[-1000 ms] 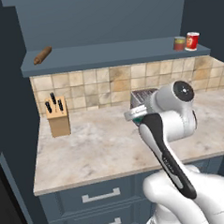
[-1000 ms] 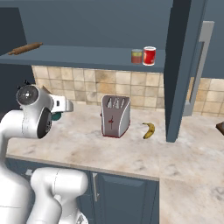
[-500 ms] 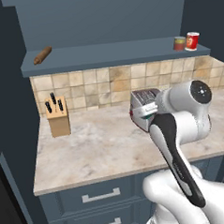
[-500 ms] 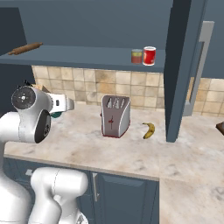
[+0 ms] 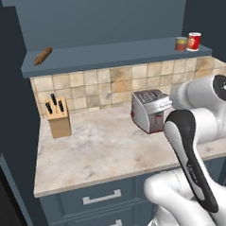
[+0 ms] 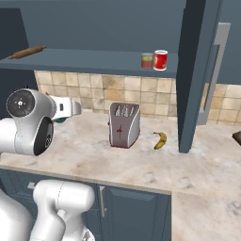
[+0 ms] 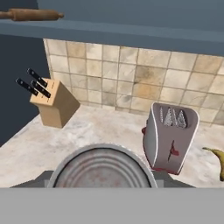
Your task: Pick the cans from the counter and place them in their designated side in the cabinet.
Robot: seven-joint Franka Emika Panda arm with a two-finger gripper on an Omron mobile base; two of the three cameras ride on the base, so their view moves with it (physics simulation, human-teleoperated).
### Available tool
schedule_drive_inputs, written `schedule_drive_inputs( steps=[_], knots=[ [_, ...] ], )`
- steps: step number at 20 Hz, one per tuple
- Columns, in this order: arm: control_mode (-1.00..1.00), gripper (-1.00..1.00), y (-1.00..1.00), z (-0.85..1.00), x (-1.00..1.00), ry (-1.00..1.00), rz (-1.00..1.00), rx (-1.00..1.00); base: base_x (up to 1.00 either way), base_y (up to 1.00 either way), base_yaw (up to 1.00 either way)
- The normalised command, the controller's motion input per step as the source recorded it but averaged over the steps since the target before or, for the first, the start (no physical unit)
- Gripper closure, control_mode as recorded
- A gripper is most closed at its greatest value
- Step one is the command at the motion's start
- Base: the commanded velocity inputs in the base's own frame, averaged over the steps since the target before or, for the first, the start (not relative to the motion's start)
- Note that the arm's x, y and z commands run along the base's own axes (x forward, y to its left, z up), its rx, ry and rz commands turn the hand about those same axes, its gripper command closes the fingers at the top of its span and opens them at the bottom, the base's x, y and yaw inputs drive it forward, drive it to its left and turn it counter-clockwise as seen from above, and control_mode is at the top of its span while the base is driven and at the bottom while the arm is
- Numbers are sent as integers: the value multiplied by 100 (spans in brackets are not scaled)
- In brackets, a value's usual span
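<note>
I have my claw clamped on a can: its grey metal top sits right under my hand camera, close between the fingers. From the right base view a sliver of teal shows just beyond my wrist, so I take this to be the teal-labelled one. It is lifted off the surface and carried above it, left of the toaster. The shorter can with the red-orange and yellow-green label already stands on the cabinet shelf, touching or just beside the red can with white bands, at the shelf's right end.

So I judge the pick is done and I am in the carry. Next I must raise the can above the shelf board, swing toward its proper side, and set it down upright before letting go. Which side is meant for it I cannot tell. A rolling pin lies at the far left of the shelf, a knife block below it on the surface
</note>
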Motion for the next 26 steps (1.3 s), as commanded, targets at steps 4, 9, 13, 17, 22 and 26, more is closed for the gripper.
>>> schedule_drive_inputs(
  steps=[4,9,13,17,22,26],
  knots=[
    [-100,100,-20,31,-33,-3,0,0,0,0,0],
    [-100,100,-13,33,-31,-2,0,0,0,0,0],
    [-100,100,-17,33,-35,0,0,0,0,0,0],
    [-100,100,-18,30,-32,0,0,0,0,0,0],
    [-100,100,-12,30,-21,0,0,0,0,0,0],
    [-100,100,-9,23,-8,0,0,0,0,0,0]
  ],
)
